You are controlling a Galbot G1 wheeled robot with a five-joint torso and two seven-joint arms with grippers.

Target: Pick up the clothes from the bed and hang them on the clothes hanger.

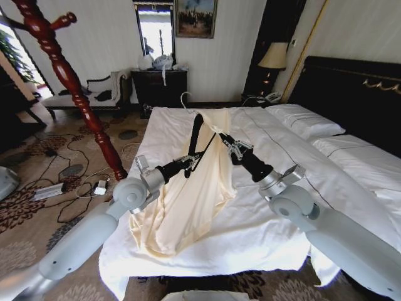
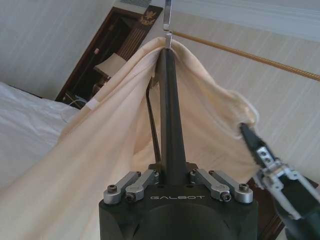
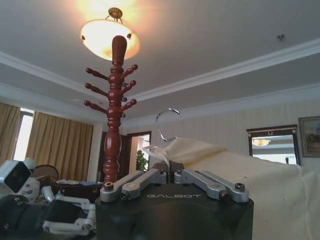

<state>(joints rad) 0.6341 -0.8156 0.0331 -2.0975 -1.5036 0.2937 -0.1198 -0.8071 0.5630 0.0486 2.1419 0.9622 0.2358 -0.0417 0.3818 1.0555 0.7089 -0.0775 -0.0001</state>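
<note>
- White sheets cover the bed [image 1: 276,219] below both arms.
- Held above it, the clothes [image 1: 194,200], thin cream fabric, drape over the clothes hanger [image 1: 196,135], a slim dark bar standing nearly upright, wire hook on top.
- Left gripper [image 1: 188,163] clamps the hanger's lower arm.
- Right gripper [image 1: 229,146] pinches the garment's shoulder, just beside the hanger.

Head view: high, looks forward and down over both arms onto bed [image 1: 263,232], headboard far right, coat stand [image 1: 69,81] near left. Left wrist view: very close behind left gripper [image 2: 172,175], faces up along clothes hanger [image 2: 169,100] into clothes [image 2: 100,150]. Right wrist view: low, tilted toward ceiling, close behind right gripper [image 3: 170,172]. All three share hanger and clothes.
</note>
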